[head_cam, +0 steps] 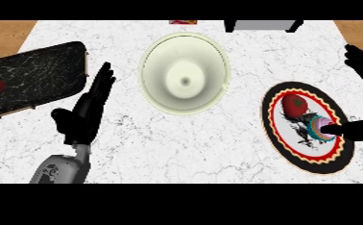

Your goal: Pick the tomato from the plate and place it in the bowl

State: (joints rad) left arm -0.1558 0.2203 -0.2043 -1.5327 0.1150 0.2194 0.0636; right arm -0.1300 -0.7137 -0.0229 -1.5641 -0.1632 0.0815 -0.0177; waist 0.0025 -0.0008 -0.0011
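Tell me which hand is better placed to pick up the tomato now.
The right hand. A finger of it already reaches over the plate, just below the tomato. The left hand rests open left of the bowl, which lies between it and the plate.

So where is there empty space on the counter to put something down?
The bowl itself is empty. Bare counter lies below the bowl, between the left hand and the plate, and in a strip between bowl and plate. It is crowded on the plate, where the tomato sits with the right hand reaching in, and at the left by the dark tray.
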